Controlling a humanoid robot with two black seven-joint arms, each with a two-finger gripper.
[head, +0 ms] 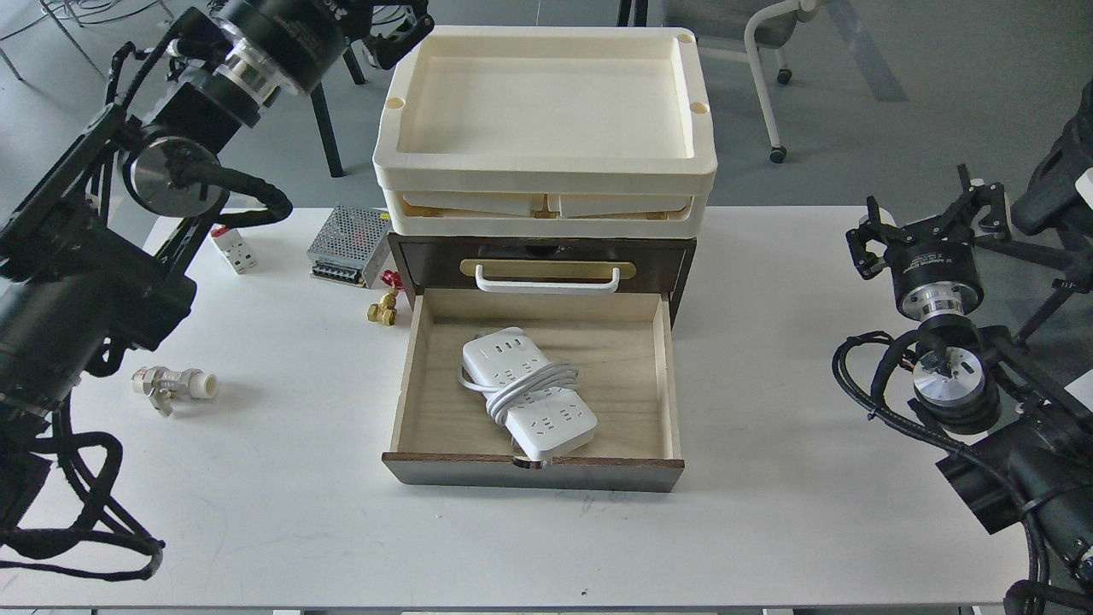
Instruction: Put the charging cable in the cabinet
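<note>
The charging cable [528, 389], a white power strip with its cord coiled round the middle, lies flat inside the open pale wood drawer [632, 367] of the dark-brown cabinet [427, 254]. Nothing holds it. The cabinet's white handle [546, 280] sits on a brass plate above the drawer, and the cream tray top [546, 162] is on the box. My left gripper [397, 30] is raised high at the top left, beside the tray's back left corner, far from the cable; its fingers are dark and cut off by the frame's edge. My right gripper [926, 222] is open and empty at the table's right.
A small white breaker with a red switch [232, 248] and a perforated silver box [348, 245] stand left of the cabinet. A brass fitting [383, 309] lies by the drawer's left wall. A white plastic valve [171, 384] lies at the left. Chair legs stand behind the table.
</note>
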